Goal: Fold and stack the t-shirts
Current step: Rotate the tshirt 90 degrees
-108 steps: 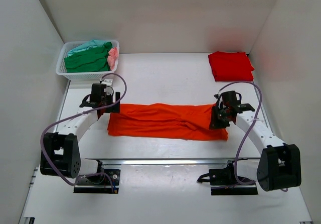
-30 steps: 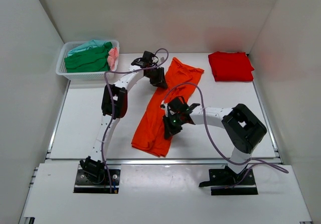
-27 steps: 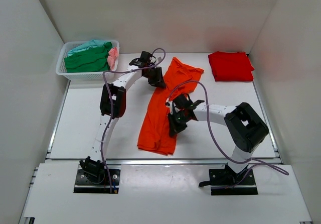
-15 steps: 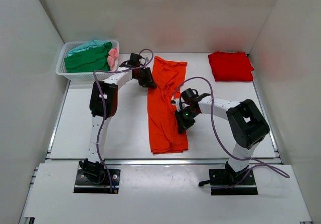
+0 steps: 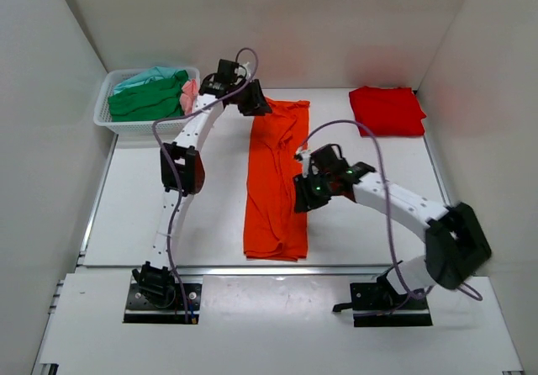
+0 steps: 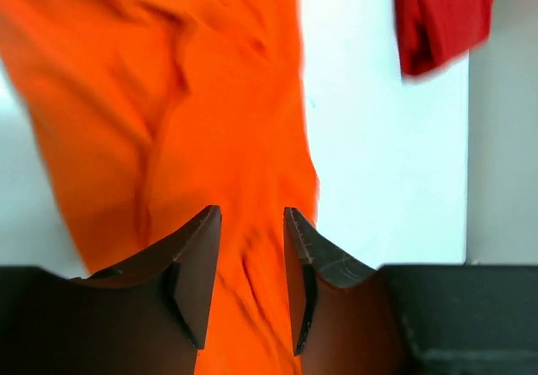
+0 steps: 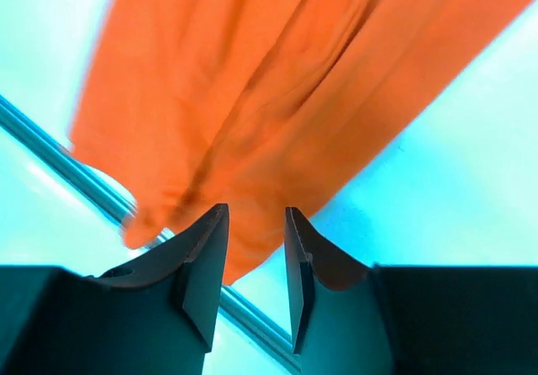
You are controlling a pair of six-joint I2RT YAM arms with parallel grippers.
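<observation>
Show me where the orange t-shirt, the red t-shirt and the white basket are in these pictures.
orange t-shirt (image 5: 273, 182), top external view, middle of the long strip.
red t-shirt (image 5: 387, 110), top external view, centre of the folded cloth.
white basket (image 5: 134, 127), top external view, near mesh wall.

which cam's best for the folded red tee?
Top external: the whole red tee shows, folded, at far right. Left wrist catches only a blurred edge; right wrist shows none of it.

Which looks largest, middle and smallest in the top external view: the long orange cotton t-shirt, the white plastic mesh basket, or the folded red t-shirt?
Largest to smallest:
1. long orange cotton t-shirt
2. white plastic mesh basket
3. folded red t-shirt
</observation>
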